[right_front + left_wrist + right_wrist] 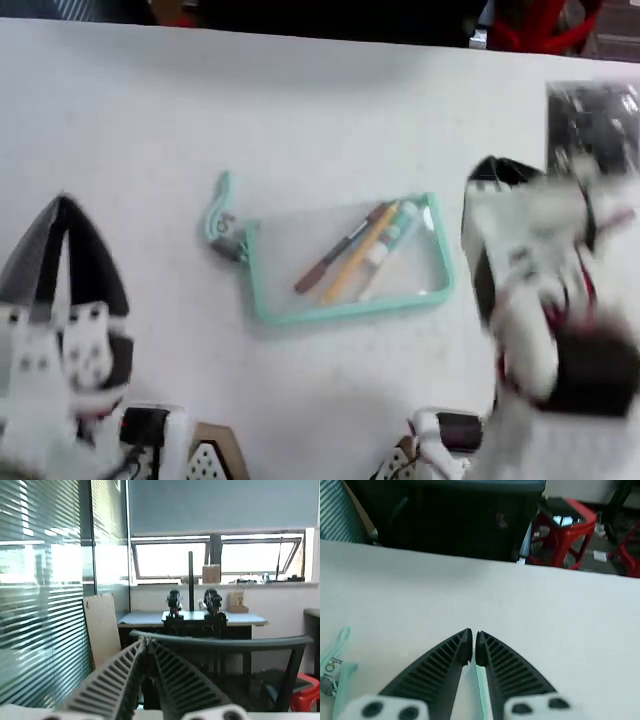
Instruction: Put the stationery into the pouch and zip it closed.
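High camera: we are looking down on the white table (330, 100) from well above, the pouch (345, 262) sitting near mid-frame. Left wrist camera: we are looking level past the left gripper (146, 640) into the room, facing a chair (225, 642) and far windows (170, 557). Right wrist camera: we are looking obliquely down, close over the right gripper (473, 636), toward the table's far edge. We are seeing the table, the pouch and its strap (218, 200) in both the high and right wrist views.

Bare desk (300, 110) lies beyond and left of the pouch (345, 260); the right hand (492, 168) stands just beside its right end.
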You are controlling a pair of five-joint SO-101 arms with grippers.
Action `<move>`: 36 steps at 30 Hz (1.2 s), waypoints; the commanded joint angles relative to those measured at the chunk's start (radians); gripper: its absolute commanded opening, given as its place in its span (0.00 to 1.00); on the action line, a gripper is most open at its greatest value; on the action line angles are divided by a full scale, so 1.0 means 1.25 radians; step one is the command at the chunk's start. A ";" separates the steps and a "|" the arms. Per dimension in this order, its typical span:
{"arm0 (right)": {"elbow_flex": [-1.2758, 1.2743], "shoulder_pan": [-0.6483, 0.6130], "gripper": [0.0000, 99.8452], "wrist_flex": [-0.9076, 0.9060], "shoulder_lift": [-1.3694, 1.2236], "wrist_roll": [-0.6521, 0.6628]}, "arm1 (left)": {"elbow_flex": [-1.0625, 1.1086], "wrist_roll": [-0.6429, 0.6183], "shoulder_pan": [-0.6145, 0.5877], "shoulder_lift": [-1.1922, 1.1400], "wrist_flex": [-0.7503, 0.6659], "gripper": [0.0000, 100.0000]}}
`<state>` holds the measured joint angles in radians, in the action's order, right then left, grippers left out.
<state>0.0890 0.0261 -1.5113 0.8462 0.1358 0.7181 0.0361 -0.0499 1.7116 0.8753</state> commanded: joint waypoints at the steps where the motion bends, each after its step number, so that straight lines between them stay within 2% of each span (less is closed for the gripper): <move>1: 0.032 -0.007 0.02 -0.003 0.115 -0.007 | -0.043 -0.005 -0.007 0.093 0.006 0.03; 8: 0.007 -0.007 0.02 -0.003 0.339 -0.007 | -0.144 -0.009 -0.006 0.091 0.114 0.03; 20: -0.220 -0.007 0.02 0.001 0.706 -0.001 | -0.288 -0.007 -0.004 0.091 0.328 0.03; 23: -0.252 -0.006 0.02 -0.007 0.776 -0.001 | -0.273 -0.004 -0.006 0.091 0.344 0.03; 29: -0.271 -0.006 0.02 -0.063 0.765 -0.001 | -0.182 -0.004 -0.006 0.091 0.334 0.03; 36: -0.311 -0.006 0.02 -0.058 0.767 -0.001 | 0.047 -0.004 -0.006 0.091 0.261 0.03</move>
<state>-0.2823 0.0261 -1.5850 1.8067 0.1358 0.6260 0.0361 -0.0514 1.8267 1.2574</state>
